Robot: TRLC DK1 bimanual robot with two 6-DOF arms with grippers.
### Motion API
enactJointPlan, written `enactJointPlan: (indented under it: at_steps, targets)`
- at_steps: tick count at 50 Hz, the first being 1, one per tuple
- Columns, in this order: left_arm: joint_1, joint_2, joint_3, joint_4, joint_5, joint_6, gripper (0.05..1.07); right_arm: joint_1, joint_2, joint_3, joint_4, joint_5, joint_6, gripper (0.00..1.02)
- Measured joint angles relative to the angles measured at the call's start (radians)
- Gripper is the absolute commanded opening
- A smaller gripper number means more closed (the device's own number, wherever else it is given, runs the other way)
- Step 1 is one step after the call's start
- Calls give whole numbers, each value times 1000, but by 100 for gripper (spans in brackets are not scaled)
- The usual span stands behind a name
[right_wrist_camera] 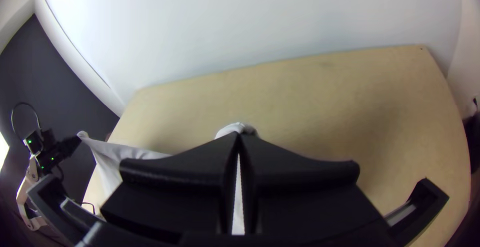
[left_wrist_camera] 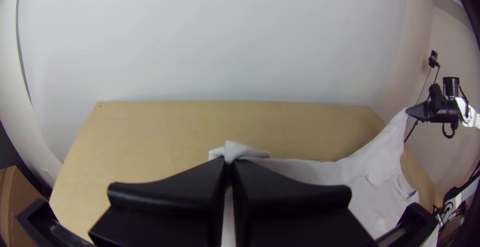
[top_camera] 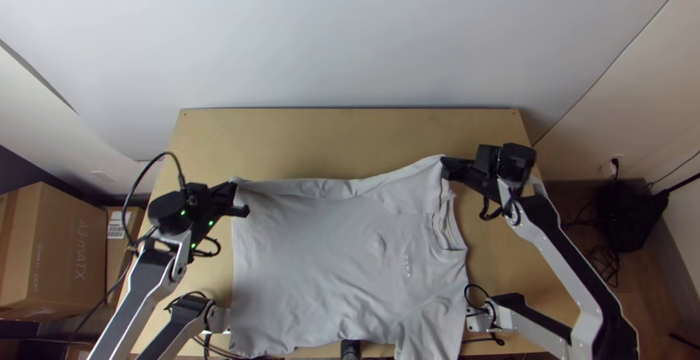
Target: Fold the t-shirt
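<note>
table [top_camera: 328,141]: light wood, under t-shirt
t-shirt [top_camera: 313,258]: spread, near half; prob. light, soft, limp; best held by far corners
l. gripper [left_wrist_camera: 229,162]: fingers pinching far l. corner
r. gripper [right_wrist_camera: 239,136]: ditto, far r. corner

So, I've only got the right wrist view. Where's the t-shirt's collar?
Observer: Top view has the collar toward the right side of the t-shirt, nearer the arms' bases than the right pincer.

Operator: And at the left pincer's tips, how does the cloth sit?

Observer: From the left wrist view, a small tuft pokes out past the tips of the left pincer, which is closed on the cloth.
</note>
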Motion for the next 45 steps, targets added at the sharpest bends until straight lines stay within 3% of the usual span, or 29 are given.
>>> enactJointPlan:
  at_steps: [14,29,45]
  targets:
    - [51,432,51,272,50,-35,7,-77,386,170,40,-4,3,2]
    - [91,847,346,316,58,-57,7,-117,699,560,-117,-11,7,2]
    - [128,1122,633,285,61,-72,7,-168,1040,998,-304,-11,15,2]
